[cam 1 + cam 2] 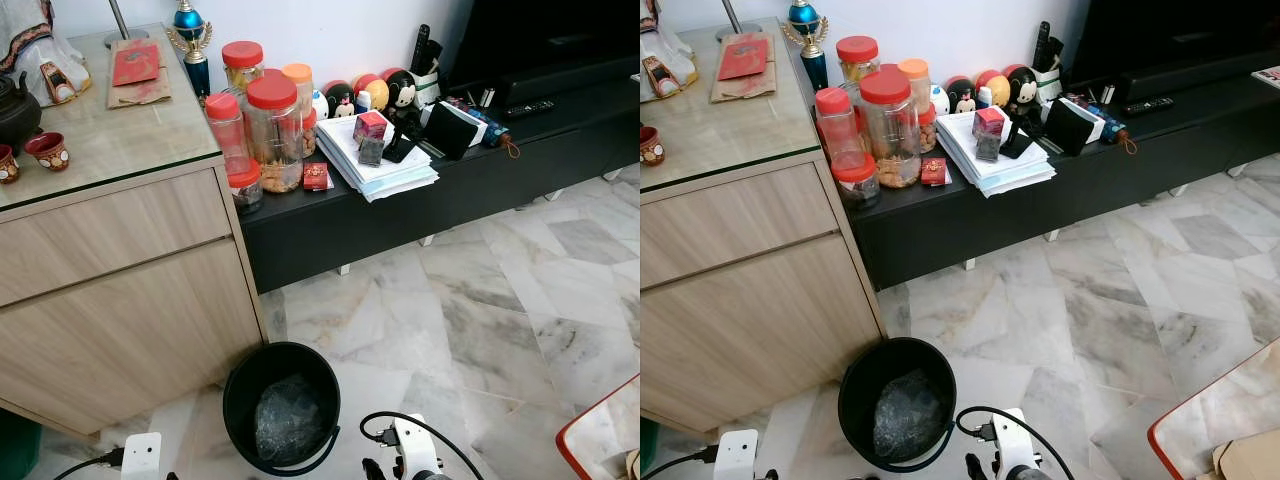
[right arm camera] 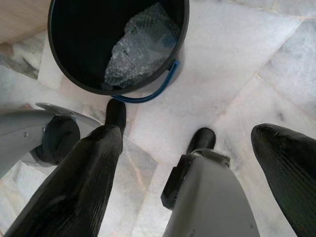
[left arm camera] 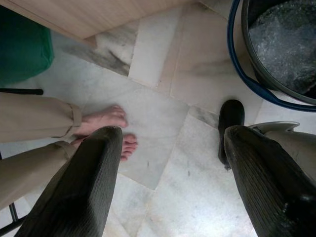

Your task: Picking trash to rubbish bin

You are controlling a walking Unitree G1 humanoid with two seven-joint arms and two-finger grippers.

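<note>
From the head views, a black bin (image 1: 282,405) stands on the marble floor (image 1: 500,300) just beside a wooden cabinet (image 1: 120,290), with crumpled clear plastic (image 1: 288,420) lying inside it. Red-lidded jars (image 1: 270,130) and a stack of papers (image 1: 375,160) crowd the low black console (image 1: 420,195) along the wall.

In the left wrist view, the left gripper (image 3: 170,177) hangs low with its fingers spread wide and nothing between them; a person's bare feet (image 3: 106,123) stand on the tiles nearby.

In the right wrist view, the right gripper (image 2: 185,177) is likewise spread and empty, near the bin's rim, the plastic resting at the bottom.
</note>
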